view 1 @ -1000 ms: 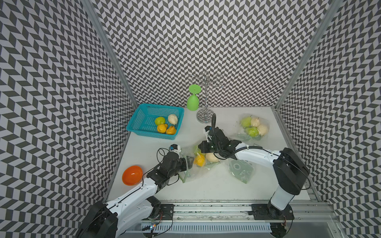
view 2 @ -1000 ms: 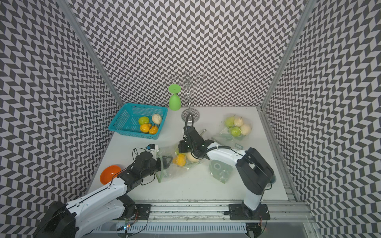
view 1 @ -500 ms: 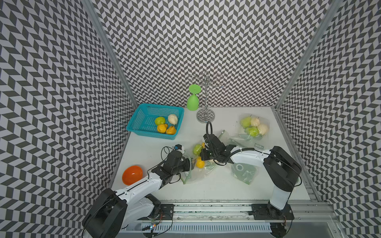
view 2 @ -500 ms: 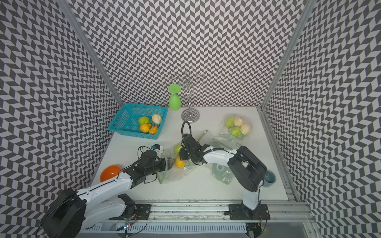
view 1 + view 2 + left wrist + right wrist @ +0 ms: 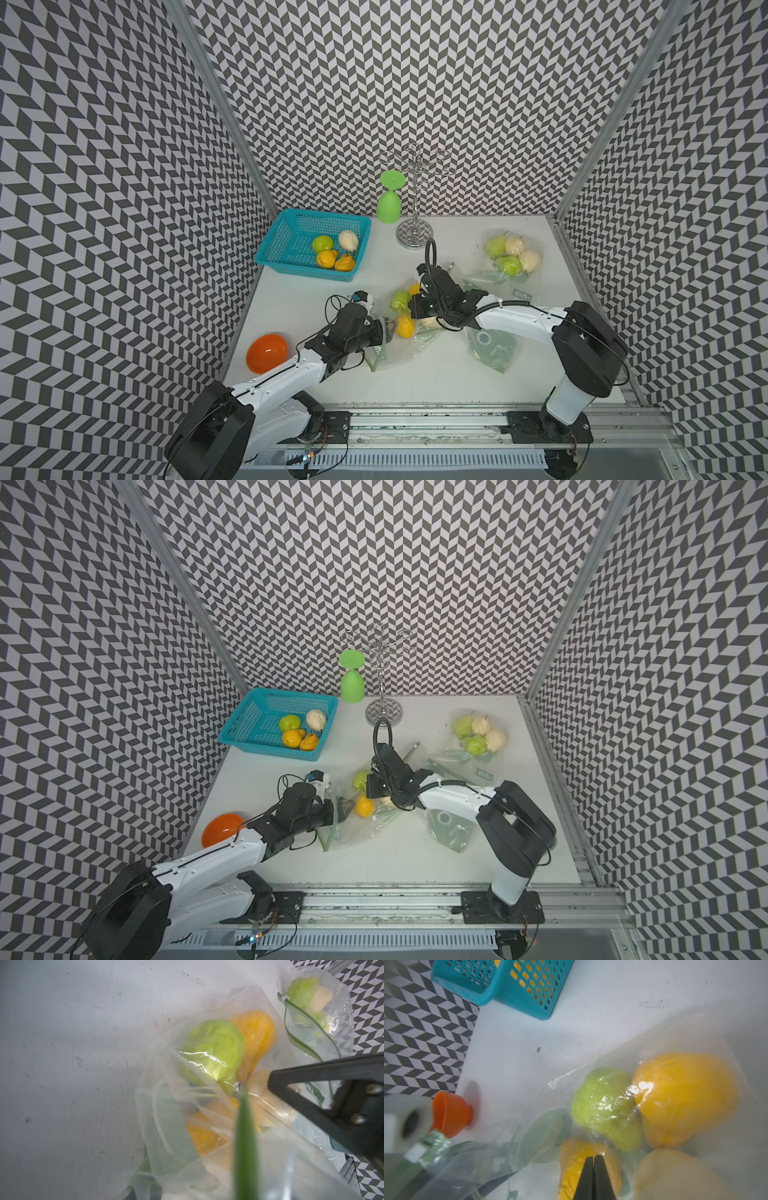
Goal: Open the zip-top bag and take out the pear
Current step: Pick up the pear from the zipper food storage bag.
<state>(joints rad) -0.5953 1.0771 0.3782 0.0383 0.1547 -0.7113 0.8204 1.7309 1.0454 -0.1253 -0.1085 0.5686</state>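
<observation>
The clear zip-top bag point(image 5: 401, 353) lies mid-table with its green zip strip point(image 5: 245, 1136) at the mouth. Inside it are a green pear point(image 5: 400, 300) point(image 5: 606, 1109), a yellow pear point(image 5: 405, 326) point(image 5: 577, 1163), an orange pear point(image 5: 257, 1036) and a cream pear point(image 5: 261, 1093). My left gripper point(image 5: 383, 328) point(image 5: 343, 808) is in the bag's mouth, next to the yellow pear. Its jaws stand apart under draped plastic and the bag's green zip strip shows between them. My right gripper point(image 5: 412, 311) point(image 5: 593, 1159) is shut, its tips resting on the film over the yellow pear.
A teal basket point(image 5: 270, 257) holding several pears stands at the back left. An orange bowl point(image 5: 267, 353) sits near the left edge. An upturned green glass point(image 5: 388, 203) and a metal rack point(image 5: 413, 232) are at the back. A second bag of pears point(image 5: 511, 257) and a flat bag point(image 5: 492, 349) lie on the right.
My left gripper has barely moved in the bag's mouth. The right gripper has stayed shut over the pears, which have shifted slightly.
</observation>
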